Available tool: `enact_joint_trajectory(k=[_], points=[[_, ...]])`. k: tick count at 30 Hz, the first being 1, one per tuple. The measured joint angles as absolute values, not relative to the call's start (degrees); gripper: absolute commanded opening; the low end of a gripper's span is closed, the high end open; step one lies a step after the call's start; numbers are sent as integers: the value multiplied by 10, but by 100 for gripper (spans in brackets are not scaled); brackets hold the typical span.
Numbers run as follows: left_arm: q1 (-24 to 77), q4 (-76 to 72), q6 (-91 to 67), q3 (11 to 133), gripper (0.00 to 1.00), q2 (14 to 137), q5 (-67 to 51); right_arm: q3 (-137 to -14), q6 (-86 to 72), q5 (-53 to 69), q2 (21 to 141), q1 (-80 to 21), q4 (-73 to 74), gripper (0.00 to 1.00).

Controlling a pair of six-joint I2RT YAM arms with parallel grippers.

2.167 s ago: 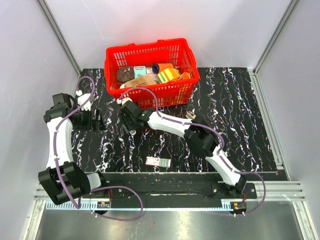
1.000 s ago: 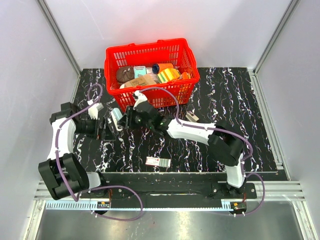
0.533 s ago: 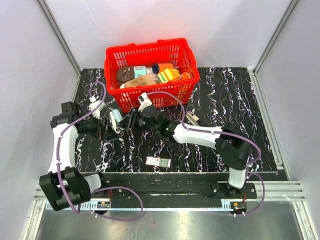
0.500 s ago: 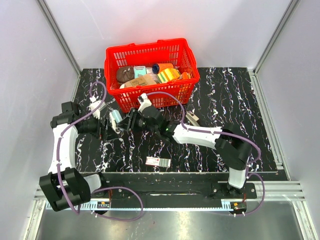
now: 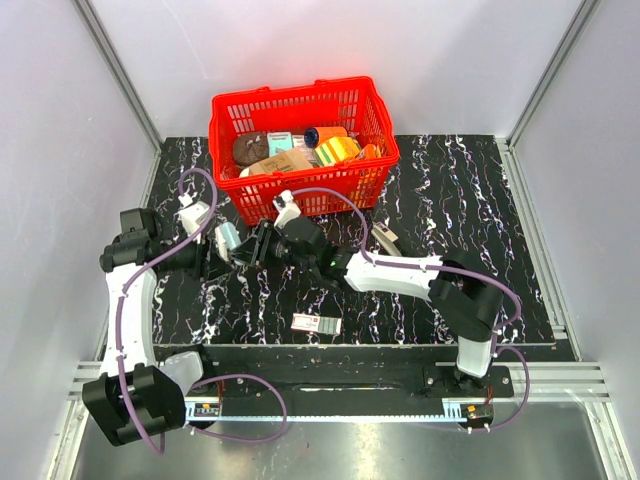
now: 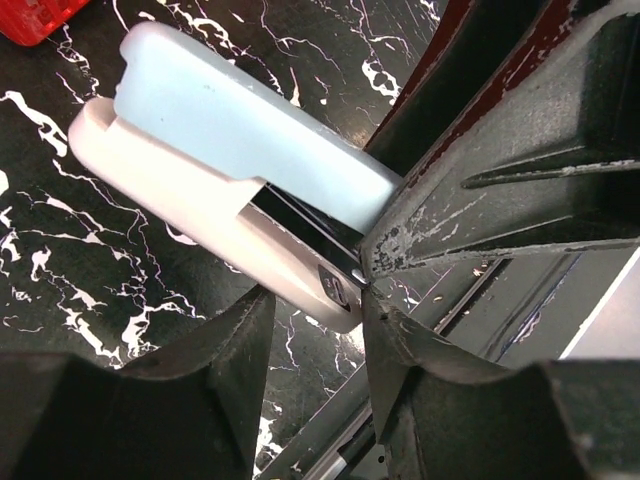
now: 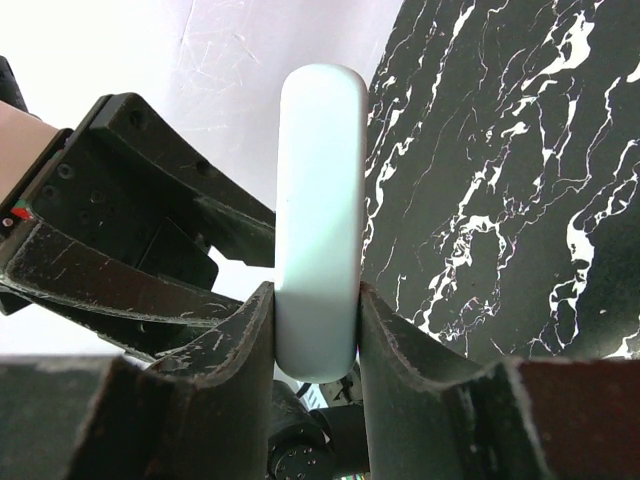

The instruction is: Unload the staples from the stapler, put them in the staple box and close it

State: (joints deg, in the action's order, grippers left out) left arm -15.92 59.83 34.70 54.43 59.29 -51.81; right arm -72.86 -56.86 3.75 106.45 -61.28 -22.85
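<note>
The stapler (image 5: 229, 240), a slim pale grey bar, hangs above the black marbled table in front of the basket. My right gripper (image 5: 252, 246) is shut on its sides; in the right wrist view the stapler (image 7: 318, 180) stands up between the fingers of that gripper (image 7: 318, 300). My left gripper (image 5: 214, 256) faces it from the left. In the left wrist view the stapler's (image 6: 230, 150) near end sits between the fingertips of the left gripper (image 6: 315, 298), touching both. A dark metal strip shows in its slot. No loose staples are visible.
The red basket (image 5: 222, 135), full of assorted items, stands at the back just behind both grippers. A flat white-and-red box (image 5: 316, 323) lies near the front edge. A small pale object (image 5: 383, 234) lies just behind the right forearm. White walls enclose the table.
The left gripper has moved right to the stapler and narrowed its jaws onto the stapler's end. The right gripper has carried the stapler slightly left, still gripping it.
</note>
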Motion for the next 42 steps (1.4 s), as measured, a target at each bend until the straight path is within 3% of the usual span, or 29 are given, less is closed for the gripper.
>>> enact_joint_trajectory(k=[2, 7, 11, 26, 35, 42], points=[[-159, 599, 348, 542, 37, 592, -518, -724, -569, 37, 1064, -615, -232, 0], [-158, 603, 373, 536, 12, 588, -513, -686, -572, 37, 1049, -621, -242, 0], [-158, 585, 409, 524, 0, 585, -482, -653, -573, 40, 1025, -630, -239, 0], [-152, 510, 524, 434, 0, 539, -425, -597, -489, 66, 981, -630, -201, 0], [-57, 367, 598, 305, 0, 425, -314, -568, -354, 96, 963, -630, -149, 0], [31, 274, 616, 274, 0, 404, -221, -573, -316, 89, 971, -628, -135, 0]])
